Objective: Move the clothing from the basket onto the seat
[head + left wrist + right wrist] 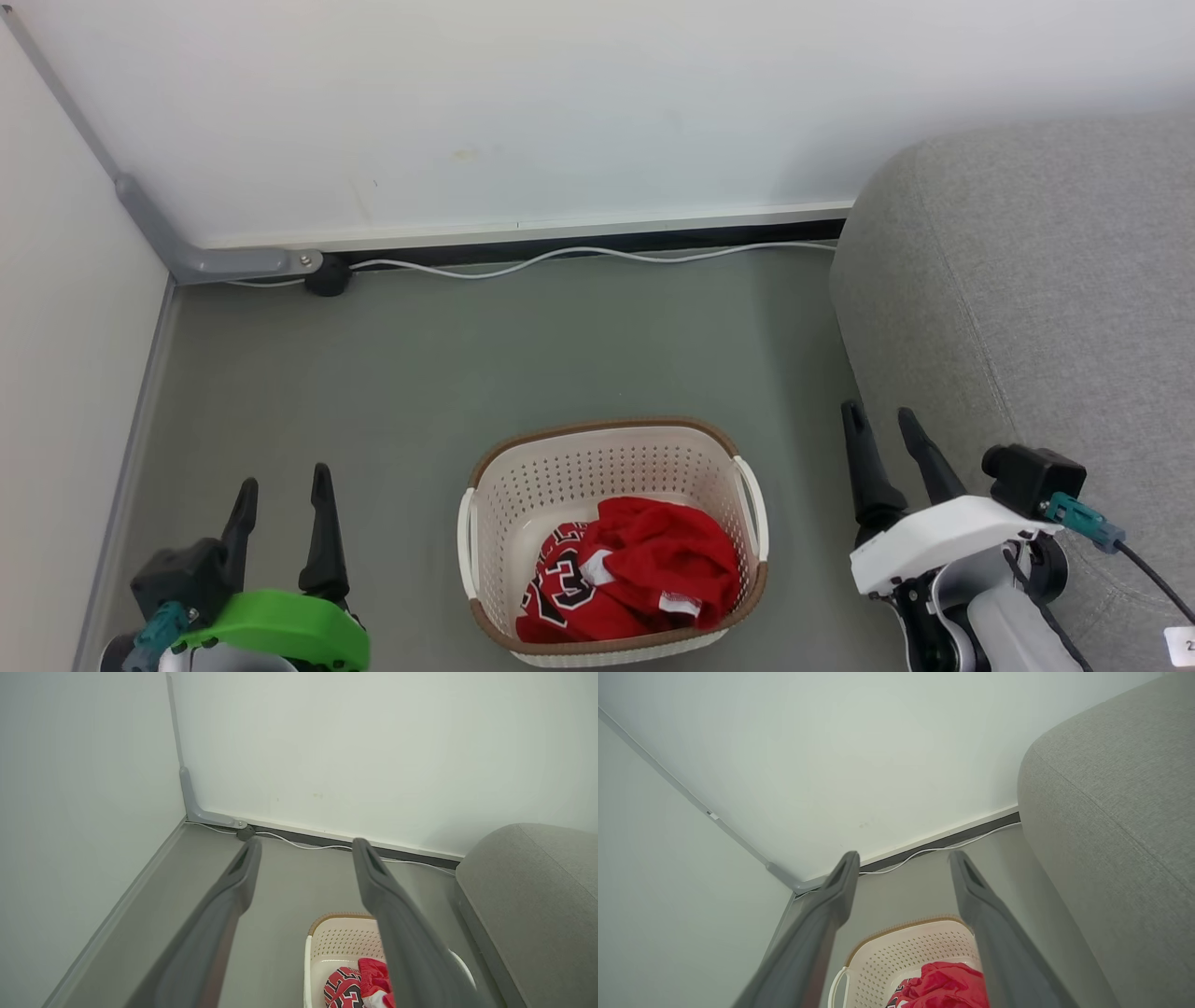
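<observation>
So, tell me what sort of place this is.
Likely a living-room corner, perhaps a mock-up: a grey sofa beside a laundry basket of red clothing on the floor, and a cable running along the white wall.

Bright even light, faint soft shadows, sharp head view, wide-angle bending at wrist-view edges

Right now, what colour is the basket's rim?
Brown; the basket's rim shows best in the head view.
</observation>
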